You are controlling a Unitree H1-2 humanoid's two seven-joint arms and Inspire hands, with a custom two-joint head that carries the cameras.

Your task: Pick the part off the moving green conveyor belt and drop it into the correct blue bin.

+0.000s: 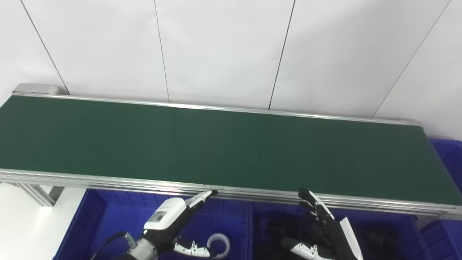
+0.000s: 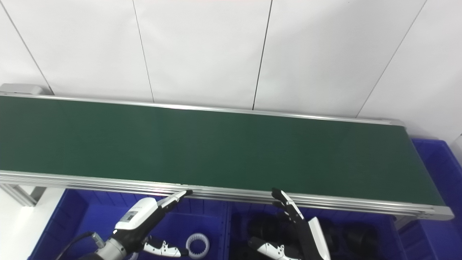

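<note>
The green conveyor belt (image 1: 223, 148) runs across the view and carries no part that I can see. My left hand (image 1: 173, 220) is open and empty, hovering above the left blue bin (image 1: 108, 216), fingertips near the belt's front rail. My right hand (image 1: 325, 227) is open and empty above the middle blue bin (image 1: 404, 224). A white ring part (image 1: 220, 245) lies in the left bin. Black parts (image 1: 379, 236) lie in the middle bin.
The belt's aluminium front rail (image 1: 108, 180) runs just beyond both hands. Another blue bin (image 1: 449, 159) stands at the belt's right end. A white wall stands behind the belt. A frame leg (image 1: 36, 193) shows at lower left.
</note>
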